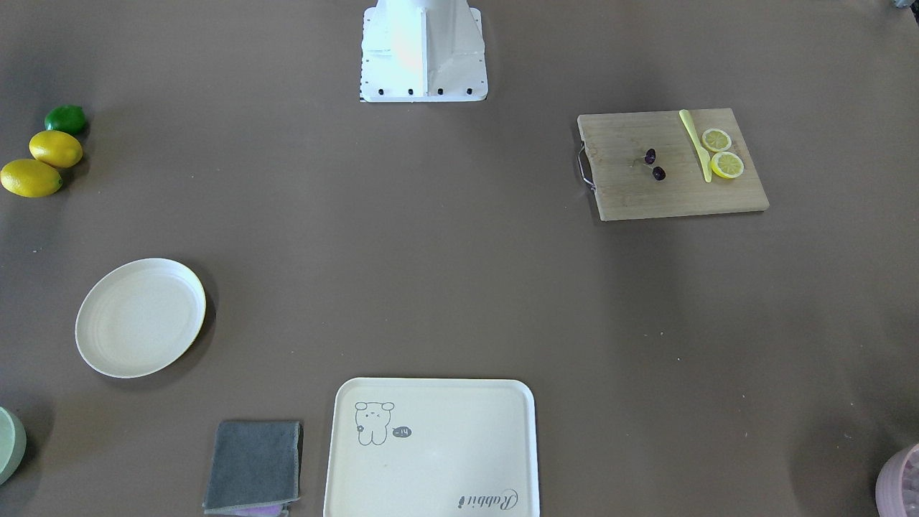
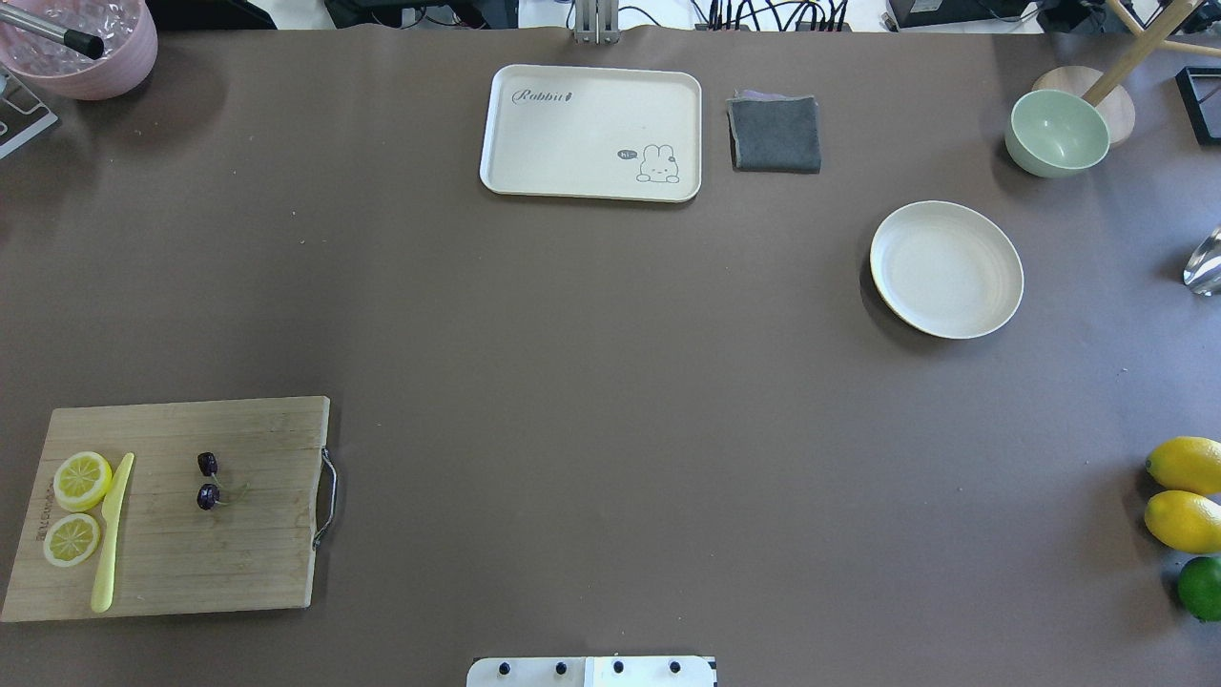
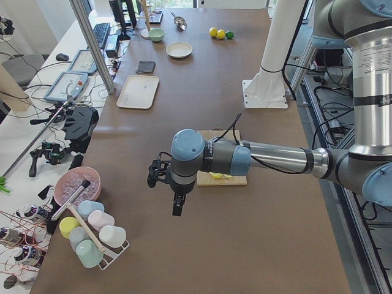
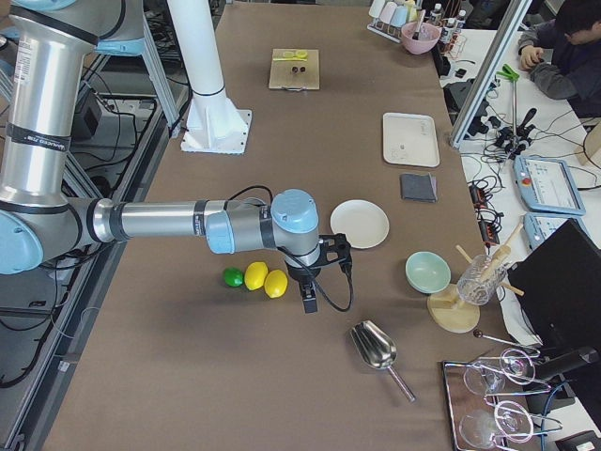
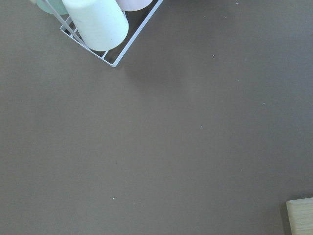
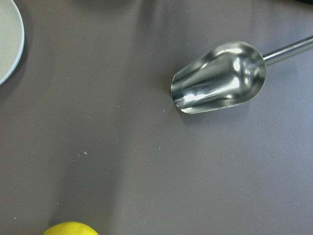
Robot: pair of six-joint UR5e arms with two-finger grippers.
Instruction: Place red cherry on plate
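Observation:
The red cherry (image 1: 654,164) (image 2: 207,480), two tiny dark fruits on thin stems, lies on a wooden cutting board (image 1: 671,164) (image 2: 172,506) beside two lemon slices and a yellow knife. The round cream plate (image 1: 140,317) (image 2: 945,268) sits bare on the far side of the table. My left gripper (image 3: 177,205) shows only in the exterior left view, hanging above the table past the board's end; I cannot tell its state. My right gripper (image 4: 308,299) shows only in the exterior right view, beside the lemons and short of the plate (image 4: 360,224); its state is also unclear.
A cream tray (image 2: 590,133) with a drawing and a grey cloth (image 2: 775,134) lie at the operators' edge. Two lemons (image 2: 1186,492) and a lime (image 2: 1201,587) sit near the right end, with a green bowl (image 2: 1057,133) and a metal scoop (image 6: 219,78). A cup rack (image 5: 98,27) stands at the left end.

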